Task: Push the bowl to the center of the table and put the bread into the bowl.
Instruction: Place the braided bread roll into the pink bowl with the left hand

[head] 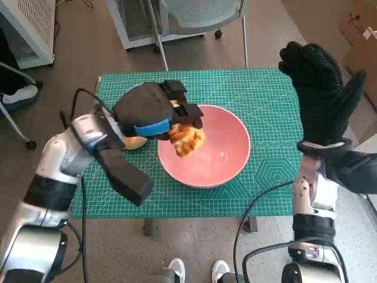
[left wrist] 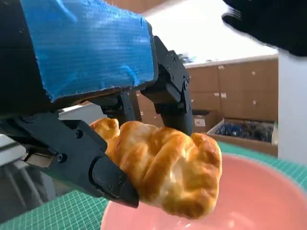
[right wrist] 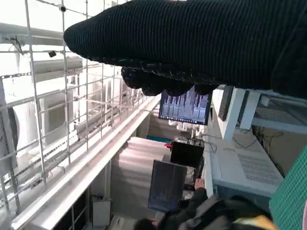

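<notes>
Pink bowl [head: 218, 150] sits near mid-table directly below the left hand [head: 154, 111], which grips the golden bread [head: 187, 139] over the bowl's left rim. The placing step looks under way; the next move calls for lowering and letting go. The right hand [head: 321, 94] hangs raised beside the table, fingers spread, holding nothing. A second pale lump [head: 135, 142] behind the left hand is mostly hidden.
</notes>
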Available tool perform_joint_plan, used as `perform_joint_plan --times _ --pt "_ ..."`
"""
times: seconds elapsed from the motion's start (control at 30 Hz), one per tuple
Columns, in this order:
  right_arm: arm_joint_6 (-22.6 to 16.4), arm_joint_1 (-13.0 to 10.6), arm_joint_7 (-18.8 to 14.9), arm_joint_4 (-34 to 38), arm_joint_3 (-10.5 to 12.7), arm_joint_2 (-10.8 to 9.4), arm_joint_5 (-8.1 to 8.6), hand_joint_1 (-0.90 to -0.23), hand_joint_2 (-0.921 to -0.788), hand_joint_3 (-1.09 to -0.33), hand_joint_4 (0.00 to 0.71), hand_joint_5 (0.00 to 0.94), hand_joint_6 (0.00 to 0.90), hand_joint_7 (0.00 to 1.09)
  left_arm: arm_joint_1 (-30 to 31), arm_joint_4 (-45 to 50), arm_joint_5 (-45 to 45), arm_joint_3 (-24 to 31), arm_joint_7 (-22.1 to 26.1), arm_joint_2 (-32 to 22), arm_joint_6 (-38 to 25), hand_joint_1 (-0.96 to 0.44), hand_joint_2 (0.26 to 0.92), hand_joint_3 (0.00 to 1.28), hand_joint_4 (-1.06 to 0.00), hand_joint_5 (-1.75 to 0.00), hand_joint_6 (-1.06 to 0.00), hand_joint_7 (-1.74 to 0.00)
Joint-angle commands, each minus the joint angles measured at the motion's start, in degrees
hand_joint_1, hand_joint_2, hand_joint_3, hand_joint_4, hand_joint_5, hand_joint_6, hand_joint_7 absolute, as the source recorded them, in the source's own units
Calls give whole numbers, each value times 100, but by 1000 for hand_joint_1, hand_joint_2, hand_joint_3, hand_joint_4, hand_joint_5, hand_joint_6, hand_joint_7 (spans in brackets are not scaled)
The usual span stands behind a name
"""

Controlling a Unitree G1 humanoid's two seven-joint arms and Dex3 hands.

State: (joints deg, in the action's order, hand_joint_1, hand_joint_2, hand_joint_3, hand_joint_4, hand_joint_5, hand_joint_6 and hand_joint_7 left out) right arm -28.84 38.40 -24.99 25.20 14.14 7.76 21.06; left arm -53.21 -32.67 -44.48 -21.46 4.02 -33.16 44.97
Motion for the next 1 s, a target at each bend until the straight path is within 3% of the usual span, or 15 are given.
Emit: perform_joint_plan --times 0.03,0.17,0.33,0.37,0.4,0.43,0.5,0.6,0.8,1.0 --pt "-7 -228 96 -66 -28 -41 -65 -564 -921 -640 404 4 431 9 -399 -641 -554 -326 -807 60 312 -1 920 55 -641 -1084 -716 -1192" --pt "-48 -267 135 -79 -25 -38 -71 -561 -921 -647 404 4 427 6 -571 -1189 -828 -575 -1289 144 440 -2 921 59 -646 -1073 -702 -1213" --pt "-68 -298 165 -89 -19 -36 -67 -562 -921 -651 405 3 425 5 -632 -1636 -796 -710 -1348 285 386 -2 921 118 -568 -1160 -643 -1267" --pt "-68 -309 174 -100 -18 -40 -66 -563 -921 -651 405 3 425 5 -625 -1697 -763 -729 -1265 323 314 -129 921 146 -518 -915 -604 -1306" --pt "-68 -316 181 -109 -18 -43 -65 -566 -921 -650 405 3 425 5 -624 -1737 -741 -745 -1212 346 268 -146 897 134 -480 -775 -542 -1171" --pt "-67 -319 187 -113 -19 -45 -65 -569 -921 -649 405 3 425 5 -629 -1770 -725 -760 -1183 359 242 -173 872 96 -447 -531 -503 -880" --pt "-75 -324 206 -120 -20 -51 -73 -575 -921 -648 405 3 425 5 -623 -1813 -659 -776 -1011 398 121 -223 849 43 -390 -222 -477 -453" --pt "-84 -328 233 -122 -23 -55 -86 -580 -921 -647 405 2 424 5 -606 -1843 -584 -777 -824 446 -23 -326 841 21 -265 -73 -379 -196" --pt "-117 -308 261 -65 -18 -59 -113 -583 -921 -646 404 1 423 4 -519 -1793 -563 -767 -754 485 -259 -523 890 26 -124 -7 -226 -29" --pt "-150 -272 268 15 -20 -63 -115 -583 -921 -645 404 1 423 4 -491 -1741 -722 -839 -1075 451 -357 -627 917 38 -58 -1 -178 -3"
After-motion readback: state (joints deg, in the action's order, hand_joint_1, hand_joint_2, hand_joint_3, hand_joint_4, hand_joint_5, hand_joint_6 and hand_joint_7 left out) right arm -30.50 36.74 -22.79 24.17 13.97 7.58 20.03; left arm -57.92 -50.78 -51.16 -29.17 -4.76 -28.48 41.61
